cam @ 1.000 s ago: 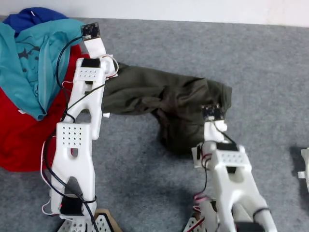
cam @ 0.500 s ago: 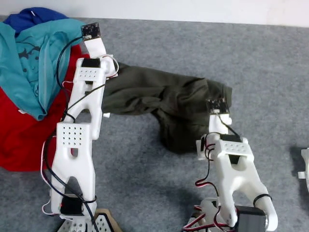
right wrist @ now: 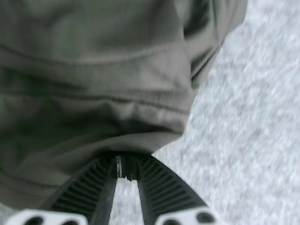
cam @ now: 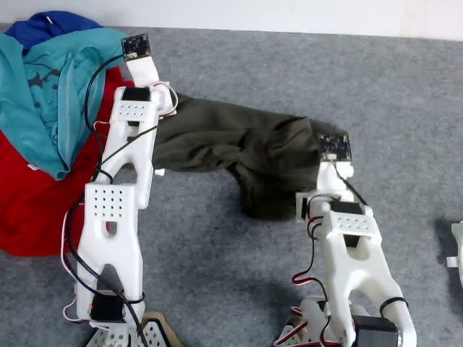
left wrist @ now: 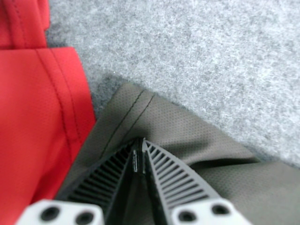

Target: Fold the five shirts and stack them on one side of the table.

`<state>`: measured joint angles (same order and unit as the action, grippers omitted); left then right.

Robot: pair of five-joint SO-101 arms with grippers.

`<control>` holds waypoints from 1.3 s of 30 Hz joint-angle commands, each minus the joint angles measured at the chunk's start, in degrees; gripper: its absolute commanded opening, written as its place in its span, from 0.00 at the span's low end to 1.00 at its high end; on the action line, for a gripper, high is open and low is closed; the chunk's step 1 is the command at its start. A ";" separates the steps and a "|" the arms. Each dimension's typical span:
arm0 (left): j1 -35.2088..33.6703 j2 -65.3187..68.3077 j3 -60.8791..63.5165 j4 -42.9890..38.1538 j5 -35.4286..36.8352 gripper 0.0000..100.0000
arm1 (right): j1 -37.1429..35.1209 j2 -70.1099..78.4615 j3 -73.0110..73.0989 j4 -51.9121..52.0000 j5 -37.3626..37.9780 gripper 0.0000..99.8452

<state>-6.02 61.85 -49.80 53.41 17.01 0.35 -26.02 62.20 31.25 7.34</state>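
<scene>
Nearest, rising from 5 o'clock on the grey worktop [cam: 217, 275]: the right arm [cam: 351, 246]. At its tip, around 3 o'clock: narrow right fingers [right wrist: 159, 185], tucked in at the edge of the olive shirt [cam: 246, 141] and seemingly pinching a fold there, though hard to be sure of the bite.

Just beyond, across the centre: the olive shirt itself, rumpled, stretched from 10 o'clock to 3, with one lobe sagging towards 6.

Farther, around 10 o'clock: left fingers [left wrist: 164, 173] closed tight on a stitched hem of that shirt, just beside the red shirt [cam: 29, 210] but gripping none of it.

Off at 9 o'clock: the red shirt spread out, a teal shirt [cam: 43, 101] draped over it, a blue shirt [cam: 51, 23] peeking out at 11. All unfolded, so early in the task by the look of it.

Step in hand, as judged: spreading the olive shirt flat before any fold. To do it well:
- Hold the left pinch firm as an anchor.
- Draw the right end outward towards 3 o'clock, low over the worktop, until smooth and with the sagging lobe opened out.
- Avoid lifting high, to prevent bunching or slipping.
- Check the right bite first, and re-grip deeper on finding only a thin edge caught.
- Keep the hem clear of the red shirt, to avoid dragging the pile along.
</scene>
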 commanded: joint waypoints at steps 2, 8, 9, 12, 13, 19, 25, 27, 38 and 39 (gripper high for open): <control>-1.54 0.13 -1.01 -0.53 0.09 0.01 | -0.92 -1.89 -2.95 -6.29 -0.88 0.01; -1.54 0.13 -1.01 -0.62 0.09 0.01 | -3.56 -1.36 -5.93 -6.90 -0.88 0.01; -1.54 0.13 -1.01 -0.62 0.09 0.01 | -3.65 -0.57 -6.73 -6.90 -0.88 0.01; -1.54 0.13 -1.01 -0.62 0.09 0.01 | -3.65 5.85 -11.56 -6.90 -0.88 0.01; -1.54 0.13 -1.01 -0.62 0.09 0.01 | -3.56 9.27 -13.93 -6.90 -0.88 0.01; -1.45 0.13 -1.01 -0.70 0.09 0.01 | -2.15 26.86 -29.14 -6.55 -0.88 0.01; -1.45 0.13 -1.01 -0.70 0.09 0.01 | -2.07 30.29 -37.23 -6.55 -4.04 0.01; -1.36 0.13 -1.01 -0.70 0.09 0.01 | -2.07 32.40 -39.34 -6.81 -4.13 0.01; -1.27 0.13 -1.01 -0.70 0.09 0.01 | -3.74 19.82 -35.74 11.91 -0.35 0.08; -1.27 0.13 -1.01 -0.70 0.09 0.01 | -4.70 16.57 -31.87 11.91 0.00 0.10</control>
<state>-6.02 61.85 -49.80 53.41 17.01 -2.29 0.26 24.57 41.54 5.93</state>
